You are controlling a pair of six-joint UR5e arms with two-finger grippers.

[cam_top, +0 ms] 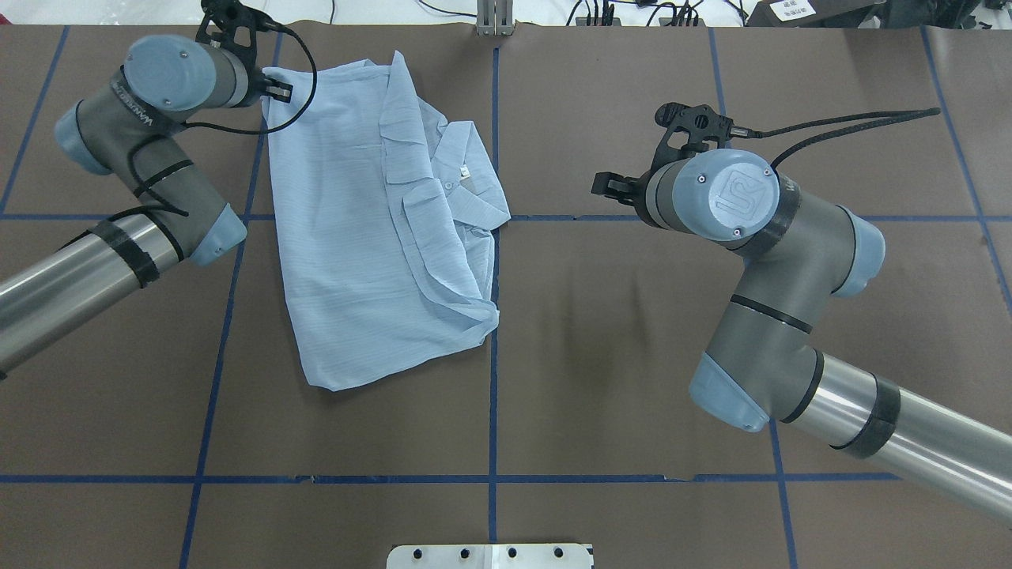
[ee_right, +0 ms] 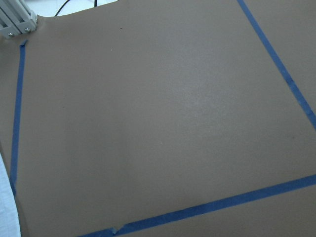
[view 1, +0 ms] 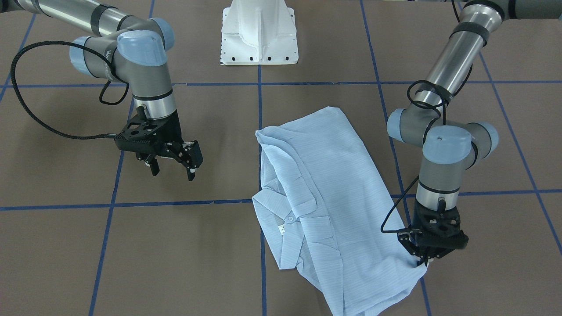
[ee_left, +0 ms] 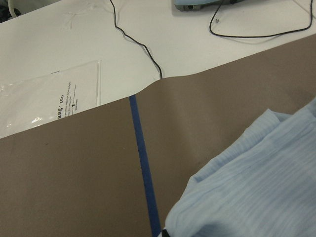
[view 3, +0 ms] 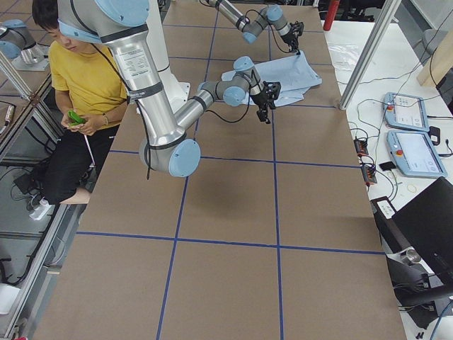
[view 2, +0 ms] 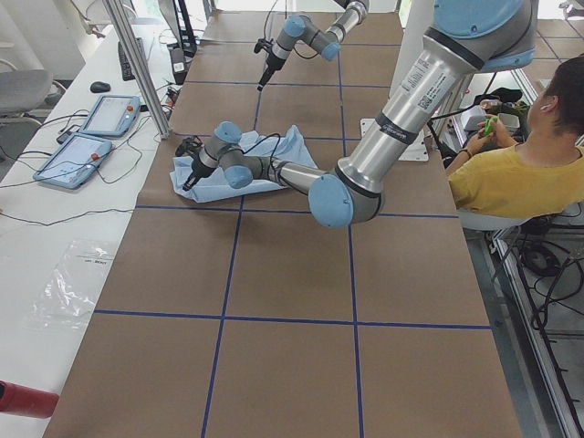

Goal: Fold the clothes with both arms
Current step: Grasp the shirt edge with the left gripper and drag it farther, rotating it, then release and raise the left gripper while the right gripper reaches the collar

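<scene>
The pale blue shirt (view 1: pixel 325 188) lies partly folded on the brown table, collar and buttons showing. It also shows in the overhead view (cam_top: pixel 356 237). My left gripper (view 1: pixel 423 262) is shut on the shirt's corner at the table's far side, low over the table; it shows in the overhead view too (cam_top: pixel 274 88). The left wrist view shows the shirt's edge (ee_left: pixel 256 192) beside a blue tape line. My right gripper (view 1: pixel 173 174) is open and empty, held above bare table well apart from the shirt. The right wrist view shows mostly table.
The white pedestal base (view 1: pixel 259 33) stands at the robot's side of the table. Blue tape lines (cam_top: pixel 493 348) grid the brown surface. Teach pendants (view 2: pixel 91 137) and cables lie beyond the far edge, with a plastic bag (ee_left: pixel 49 96). A seated person (view 2: pixel 511 173) is near the base.
</scene>
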